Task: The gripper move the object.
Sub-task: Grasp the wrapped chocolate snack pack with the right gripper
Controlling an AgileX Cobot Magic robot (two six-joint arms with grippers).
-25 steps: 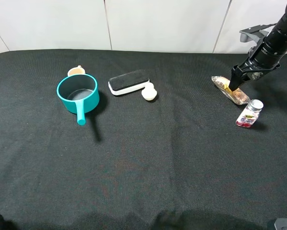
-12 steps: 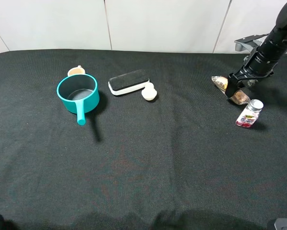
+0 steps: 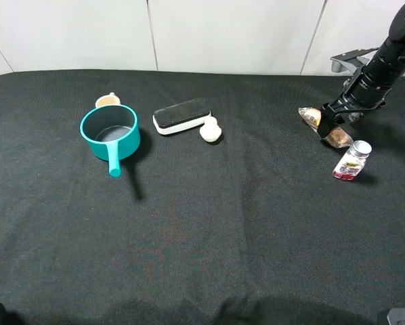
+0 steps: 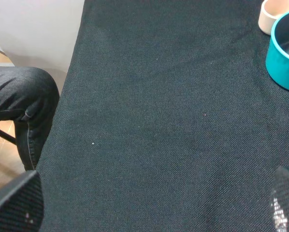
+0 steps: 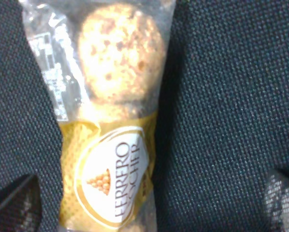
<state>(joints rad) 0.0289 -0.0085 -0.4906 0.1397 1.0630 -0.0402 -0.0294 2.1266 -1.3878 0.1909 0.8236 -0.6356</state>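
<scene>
Steeply angled down, the right arm's tool [image 3: 335, 126] straddles the packet [image 3: 313, 116], fingers spread wide apart.

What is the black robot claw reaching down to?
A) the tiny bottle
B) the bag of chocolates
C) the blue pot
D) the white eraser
B: the right gripper is down over the snack packet, open and straddling it, as the right wrist view shows.
</scene>
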